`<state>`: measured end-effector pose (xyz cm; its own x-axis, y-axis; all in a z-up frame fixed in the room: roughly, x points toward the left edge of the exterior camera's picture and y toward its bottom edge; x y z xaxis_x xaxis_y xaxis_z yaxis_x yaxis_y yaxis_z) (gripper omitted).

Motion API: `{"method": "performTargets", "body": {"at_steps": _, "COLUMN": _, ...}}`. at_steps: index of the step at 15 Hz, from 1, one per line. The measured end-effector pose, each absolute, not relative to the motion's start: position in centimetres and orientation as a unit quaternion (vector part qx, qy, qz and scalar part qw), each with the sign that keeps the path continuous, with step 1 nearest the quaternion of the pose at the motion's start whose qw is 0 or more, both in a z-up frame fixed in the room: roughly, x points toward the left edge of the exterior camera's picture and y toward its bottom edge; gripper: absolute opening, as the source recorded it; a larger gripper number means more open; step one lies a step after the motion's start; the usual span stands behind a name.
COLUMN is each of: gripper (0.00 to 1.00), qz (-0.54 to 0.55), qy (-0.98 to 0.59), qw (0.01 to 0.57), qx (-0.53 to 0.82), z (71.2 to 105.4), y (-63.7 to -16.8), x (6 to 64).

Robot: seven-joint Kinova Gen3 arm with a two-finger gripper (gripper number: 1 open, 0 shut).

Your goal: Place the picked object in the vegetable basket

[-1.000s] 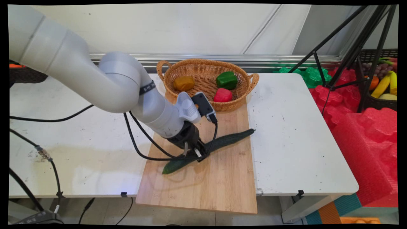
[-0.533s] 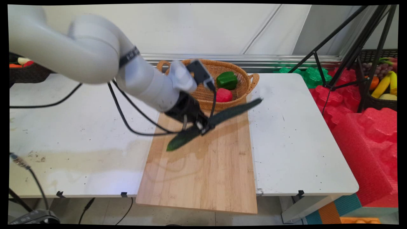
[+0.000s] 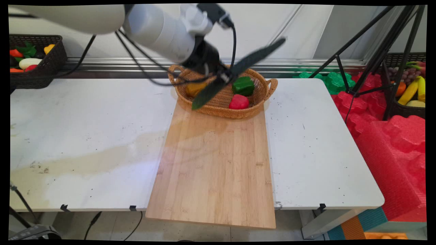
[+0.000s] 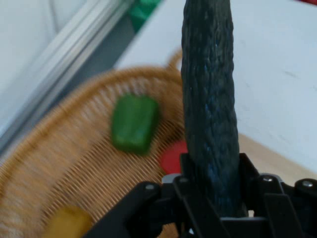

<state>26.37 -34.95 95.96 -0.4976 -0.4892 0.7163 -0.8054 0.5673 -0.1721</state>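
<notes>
White surface [image 3: 85,136] carrying a board [image 3: 214,163] down its middle, running to the near edge. Wicker basket [image 3: 218,109] sitting at the board's far end, touching it, handles out to either side. Holding three peppers: green pepper [image 3: 243,85] toward the back right, red pepper [image 3: 238,101] just in front of it, yellow pepper [image 3: 195,89] on the left, partly hidden behind the cucumber. Dark crate [image 3: 37,71] of vegetables standing off the far left corner, against the wall.

Cucumber [image 3: 238,68] hanging in the air over the basket, tilted, low end over the basket's front left rim, high end up and right against the wall. Clear of the board, clear of the surface.

Tool [image 3: 223,75] clenching the cucumber near its middle, above the basket. Hand view showing the cucumber [image 4: 210,114] rising from between the fingers [image 4: 190,186], pinched on both sides, with the basket [image 4: 59,163], green pepper [image 4: 133,123], a sliver of red pepper [image 4: 173,156] and yellow pepper [image 4: 67,223] blurred below.
</notes>
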Motion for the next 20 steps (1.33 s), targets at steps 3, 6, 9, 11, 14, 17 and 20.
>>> {"method": "performTargets", "body": {"at_steps": 3, "gripper": 0.00, "qz": 0.283, "qy": -0.815, "qw": 0.321, "qx": 0.391, "z": 96.8, "y": -38.1, "x": 26.9}}
{"method": "performTargets", "body": {"at_steps": 6, "gripper": 0.00, "qz": 0.308, "qy": -0.805, "qw": 0.325, "qx": 0.389, "z": 96.5, "y": -41.6, "x": 27.6}}
{"method": "performTargets", "body": {"at_steps": 9, "gripper": 0.00, "qz": 0.320, "qy": -0.801, "qw": 0.323, "qx": 0.388, "z": 95.4, "y": -44.0, "x": 28.3}}
{"method": "performTargets", "body": {"at_steps": 11, "gripper": 0.00, "qz": 0.319, "qy": -0.802, "qw": 0.320, "qx": 0.391, "z": 94.3, "y": -45.2, "x": 28.7}}
{"method": "performTargets", "body": {"at_steps": 14, "gripper": 0.00, "qz": 0.311, "qy": -0.803, "qw": 0.319, "qx": 0.395, "z": 92.6, "y": -46.6, "x": 29.2}}
{"method": "performTargets", "body": {"at_steps": 17, "gripper": 0.00, "qz": 0.302, "qy": -0.806, "qw": 0.320, "qx": 0.397, "z": 90.6, "y": -47.8, "x": 29.5}}
{"method": "performTargets", "body": {"at_steps": 20, "gripper": 0.00, "qz": 0.294, "qy": -0.810, "qw": 0.318, "qx": 0.396, "z": 88.2, "y": -48.7, "x": 29.8}}
